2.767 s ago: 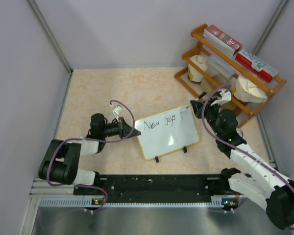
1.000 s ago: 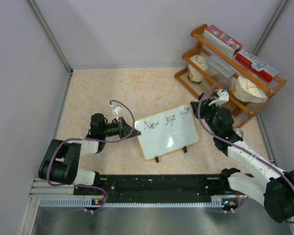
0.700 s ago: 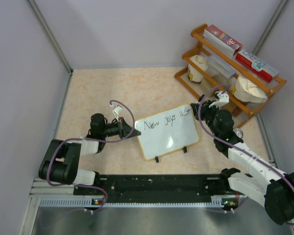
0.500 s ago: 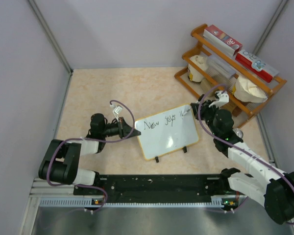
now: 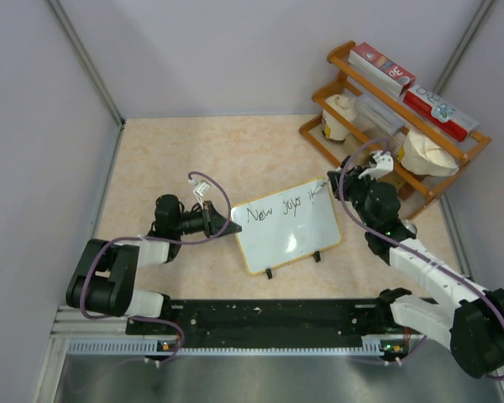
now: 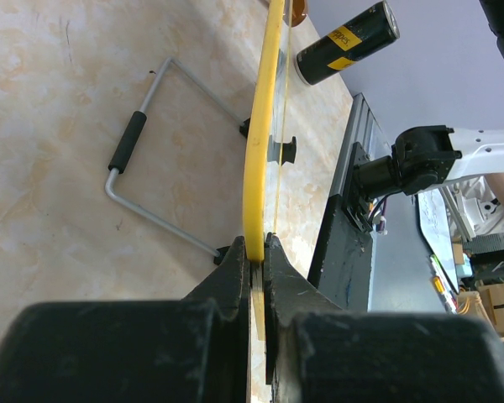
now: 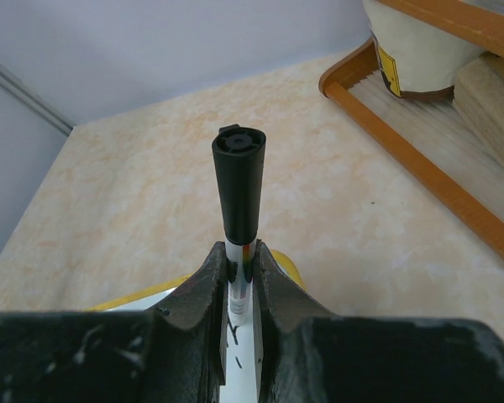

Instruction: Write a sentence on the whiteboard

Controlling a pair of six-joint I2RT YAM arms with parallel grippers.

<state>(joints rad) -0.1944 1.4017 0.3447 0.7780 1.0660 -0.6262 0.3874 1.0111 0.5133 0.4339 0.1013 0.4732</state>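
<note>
- Right gripper point(image 7: 239, 262): fingers narrowed to 1 slim gap, clamping a black-capped marker point(image 7: 238, 180) at the whiteboard's point(image 5: 290, 231) 1 o'clock corner.
- Left gripper point(image 6: 254, 252): fingers pinched onto the whiteboard's 9 o'clock edge.
- Whiteboard: stands tilted at table point(image 5: 193, 151) centre, with handwriting along its top. A wooden rack point(image 5: 312, 134) stands at 1 o'clock.

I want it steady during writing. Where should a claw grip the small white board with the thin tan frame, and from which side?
Grip the small white tan-framed board at its left short edge, from the left, jaws across face and back. It stands tilted, so that thin edge is exposed and away from the right claw's black-capped marker. The left claw pinches there.
</note>
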